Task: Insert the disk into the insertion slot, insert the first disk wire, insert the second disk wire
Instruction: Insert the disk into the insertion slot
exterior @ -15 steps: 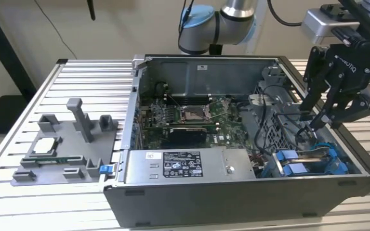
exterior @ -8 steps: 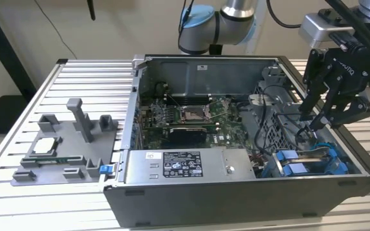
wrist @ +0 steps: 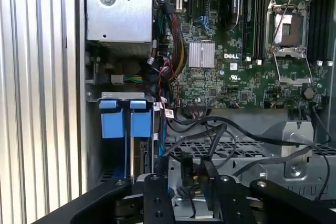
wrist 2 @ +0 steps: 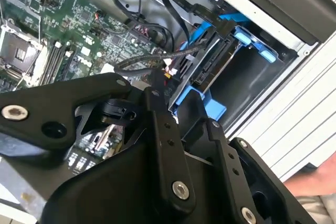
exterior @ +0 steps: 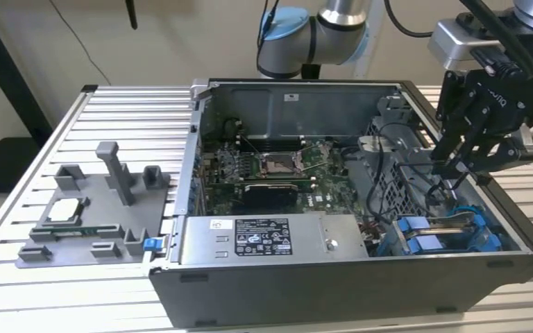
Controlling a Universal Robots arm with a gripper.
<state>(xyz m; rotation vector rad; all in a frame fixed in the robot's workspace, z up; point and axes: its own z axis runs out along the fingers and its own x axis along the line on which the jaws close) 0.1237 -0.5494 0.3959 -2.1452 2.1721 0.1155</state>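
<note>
We find the disk (exterior: 446, 233) already seated in the insertion slot (exterior: 477, 239), low at the exterior view's right. The gripper (exterior: 452, 166) hangs just above it among loose black cables (wrist 2: 142, 62). In the first wrist view a black connector (wrist: 186, 170) sits at its tip, and whether the claw pinches it we cannot tell
</note>
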